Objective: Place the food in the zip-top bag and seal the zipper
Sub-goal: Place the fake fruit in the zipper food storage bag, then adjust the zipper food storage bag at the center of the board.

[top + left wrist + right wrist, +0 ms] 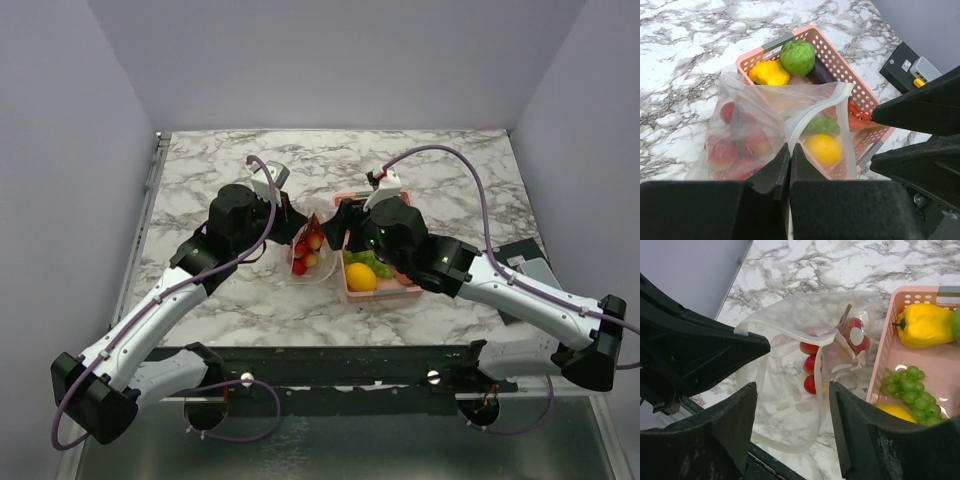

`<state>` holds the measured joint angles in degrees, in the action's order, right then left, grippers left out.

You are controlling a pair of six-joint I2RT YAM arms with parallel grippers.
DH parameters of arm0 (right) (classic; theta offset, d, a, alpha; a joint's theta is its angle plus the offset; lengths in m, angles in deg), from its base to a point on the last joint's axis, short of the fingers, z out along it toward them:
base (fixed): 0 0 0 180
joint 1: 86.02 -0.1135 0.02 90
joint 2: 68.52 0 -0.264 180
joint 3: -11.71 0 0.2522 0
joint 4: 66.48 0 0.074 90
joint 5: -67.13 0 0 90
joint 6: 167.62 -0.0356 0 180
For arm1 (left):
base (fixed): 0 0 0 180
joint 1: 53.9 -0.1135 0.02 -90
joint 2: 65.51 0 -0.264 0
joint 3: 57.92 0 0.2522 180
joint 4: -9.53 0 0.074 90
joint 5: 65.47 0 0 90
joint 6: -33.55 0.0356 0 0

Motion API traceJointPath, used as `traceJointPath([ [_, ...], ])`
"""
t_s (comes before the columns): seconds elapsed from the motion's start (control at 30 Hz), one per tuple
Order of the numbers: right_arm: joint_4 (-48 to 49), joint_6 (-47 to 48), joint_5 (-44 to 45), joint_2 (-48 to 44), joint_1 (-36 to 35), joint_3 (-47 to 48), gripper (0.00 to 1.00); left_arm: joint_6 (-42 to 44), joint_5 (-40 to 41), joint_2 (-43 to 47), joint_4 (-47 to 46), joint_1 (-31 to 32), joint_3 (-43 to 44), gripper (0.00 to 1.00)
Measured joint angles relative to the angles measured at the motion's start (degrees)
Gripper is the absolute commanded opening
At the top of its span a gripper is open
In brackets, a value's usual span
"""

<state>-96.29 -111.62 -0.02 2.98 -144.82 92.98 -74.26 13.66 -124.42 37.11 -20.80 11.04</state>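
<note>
Left fingers (767,177): being clenched on the bag (752,107) edge.
Right fingers (732,422): being held released, spread above the bag mouth.
Bag: being held up on the counter (450,180), left of the basket (352,290), red berries (810,365) inside.

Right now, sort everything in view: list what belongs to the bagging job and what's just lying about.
Job: zip-top bag, red berries inside it, yellow pepper, green grapes, round green fruit, lemon-like fruit, eggplant, left gripper pinching the bag's mouth.
Lying about: pink basket (merely holds the food), dark box off to the right.
</note>
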Motion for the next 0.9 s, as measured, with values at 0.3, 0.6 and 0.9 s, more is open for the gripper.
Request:
traceJointPath([
  [0.3,-1.68,-1.57,-0.28,-1.29,0.00,-5.84,0.65,-0.07,0.00,0.00,-0.04,-0.17,-0.09,0.00],
  [0.6,-1.55,-3.91,-2.84,2.47,-0.76,-6.95,0.60,-0.17,0.04,0.00,-0.07,-0.52,-0.17,0.00],
  [0.9,-1.77,-6.69,-2.75,7.15,-3.08,-6.95,0.45,-0.20,1.03,0.55,-0.07,-0.90,-0.37,0.00],
])
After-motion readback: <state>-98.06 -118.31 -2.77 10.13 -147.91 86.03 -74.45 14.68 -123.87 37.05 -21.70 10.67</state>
